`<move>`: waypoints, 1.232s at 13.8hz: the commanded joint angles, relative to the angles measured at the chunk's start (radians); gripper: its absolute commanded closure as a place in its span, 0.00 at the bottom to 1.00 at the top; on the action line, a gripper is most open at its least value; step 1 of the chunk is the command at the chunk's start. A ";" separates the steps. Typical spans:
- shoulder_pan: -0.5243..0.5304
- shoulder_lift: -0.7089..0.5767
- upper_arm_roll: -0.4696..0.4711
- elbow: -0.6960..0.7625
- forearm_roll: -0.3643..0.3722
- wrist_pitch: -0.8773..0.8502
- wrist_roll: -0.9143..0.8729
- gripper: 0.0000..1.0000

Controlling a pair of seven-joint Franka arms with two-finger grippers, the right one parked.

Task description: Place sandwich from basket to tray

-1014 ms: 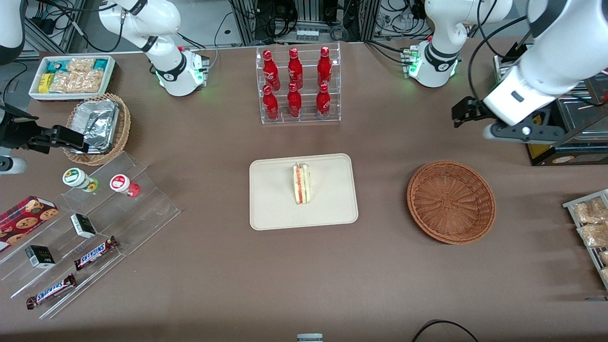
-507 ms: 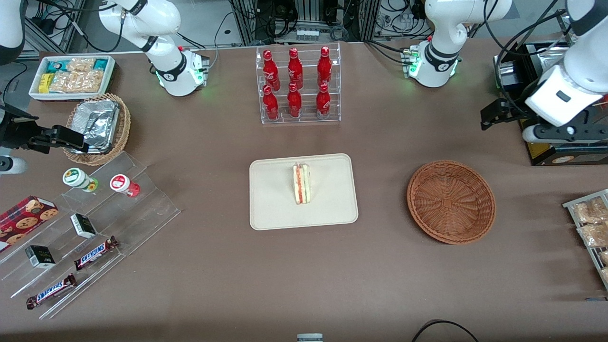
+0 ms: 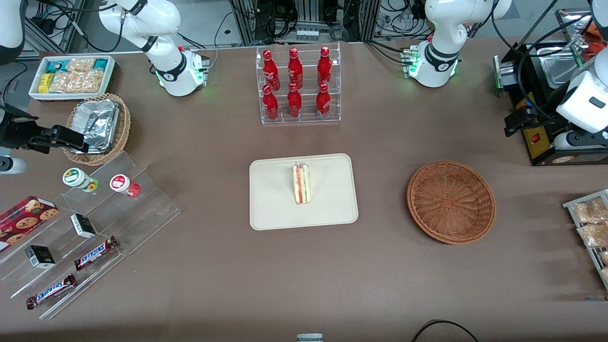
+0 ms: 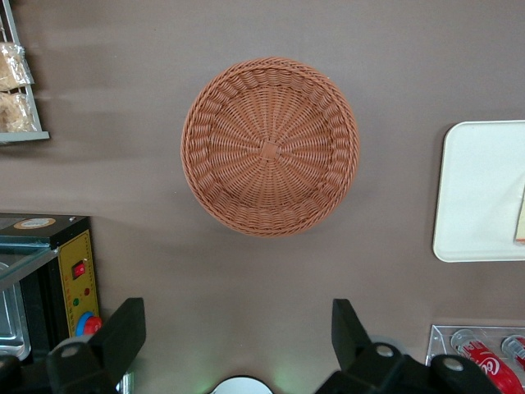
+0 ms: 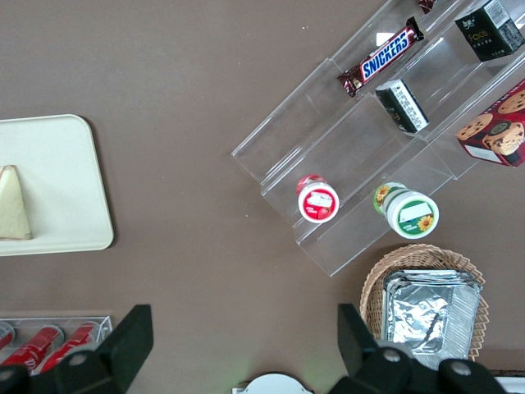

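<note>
- The sandwich is seen lying on the tray, just above the middle of the front view, standing on edge with its red and green filling turned upward.
- The tray is found on the brown table, nearer to the front camera than the clear rack of red bottles at the upper middle of the frame.
- The basket is seen right of centre in the front view, beside the tray toward the working arm's end of the table and well apart from it; nothing is held in it.
- In the left wrist view the basket is shown from straight above, with only bare weave inside, and a rounded corner of the tray is visible with an edge of the sandwich on it.
- The gripper is held at the right edge of the front view, above the table's edge near a black appliance, higher in the frame than the basket and well apart from it.
- In the left wrist view the gripper is shown with its two dark fingers spread wide, and nothing is held between them.
- Bagged snacks on a rack are seen at the lower right edge of the front view.
- In the right wrist view a flat face of the sandwich is shown on the tray.
</note>
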 commanded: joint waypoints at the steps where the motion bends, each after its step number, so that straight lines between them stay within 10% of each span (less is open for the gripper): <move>1: 0.002 0.032 -0.011 0.039 0.003 -0.007 0.009 0.00; 17: 0.024 -0.001 0.013 0.055 -0.017 -0.015 0.059 0.00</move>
